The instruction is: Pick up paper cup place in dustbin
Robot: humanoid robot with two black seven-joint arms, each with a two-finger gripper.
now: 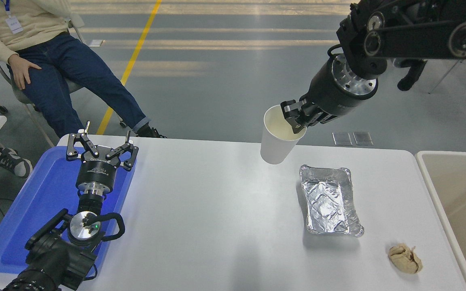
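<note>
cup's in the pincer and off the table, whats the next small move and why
Probably carry it rightward toward the dustbin. The right pincer grips the paper cup by its rim, clear of the table, while the bin sits at the table's right end beyond the foil tray. The left pincer is parked over the blue tray.

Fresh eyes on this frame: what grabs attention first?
First the right gripper, its fingers shut on the rim of the white paper cup, which hangs clear of the table near its far edge. Next the shiny foil tray right of centre, with the beige dustbin at the right edge. The left gripper sits parked, open, over the blue tray at lower left.
</note>
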